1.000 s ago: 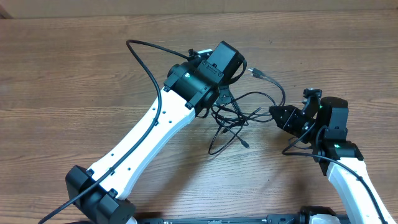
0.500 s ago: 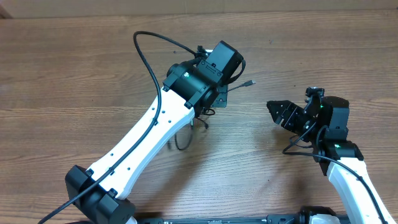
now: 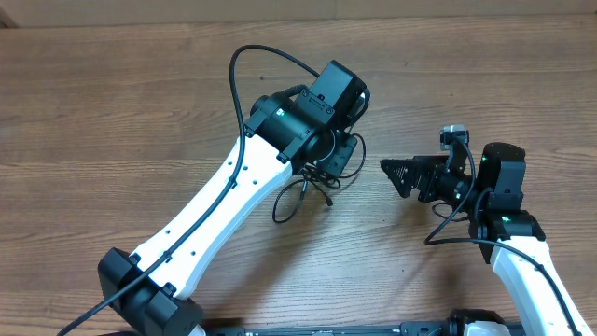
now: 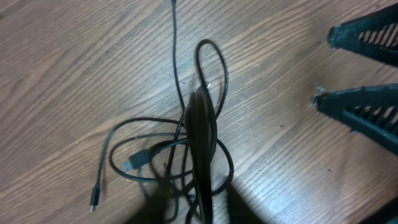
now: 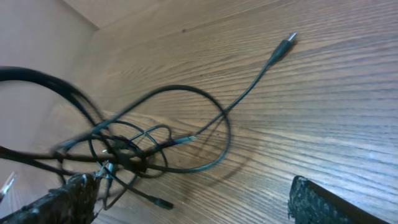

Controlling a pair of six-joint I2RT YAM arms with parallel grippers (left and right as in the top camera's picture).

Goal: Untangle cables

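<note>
The cables hang in one loose knot in the air: thin black cords looped through and over each other. One open loop sticks out on the side nearest the arm bases. In the left wrist view a blue-tipped plug and a small plug hang at the edge of the knot. A single strand runs straight away from it.

The left gripper hangs right over the knot. Its wrist view shows only a dark, blurred, narrow shape standing among the loops. Its fingers are a little parted, but I cannot tell whether they pinch a cord.

The right gripper sits just beside the knot, pointing at it. Its fingers are spread wide with nothing between them, and in the overhead view they are clear of the cords.
</note>
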